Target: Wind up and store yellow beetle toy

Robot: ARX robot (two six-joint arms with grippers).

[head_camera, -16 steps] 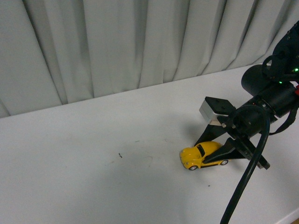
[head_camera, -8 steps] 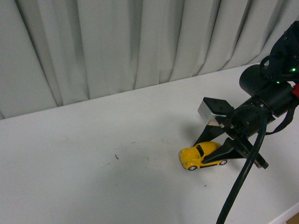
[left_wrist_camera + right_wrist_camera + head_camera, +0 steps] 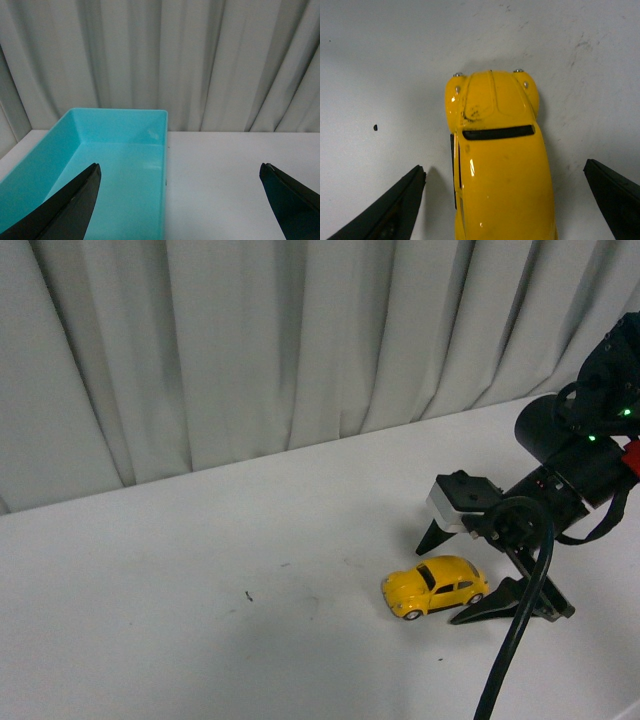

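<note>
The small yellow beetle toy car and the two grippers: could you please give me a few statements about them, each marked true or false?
1. The small yellow beetle toy car stands on its wheels on the white table. True.
2. The right gripper is shut on the toy. False: it is open, with one finger on either side of the toy and a gap showing on both sides.
3. The left gripper is open. True.
4. The toy lies inside the turquoise plastic bin. False: the toy is on the table, and the part of the bin in view holds nothing.
</note>
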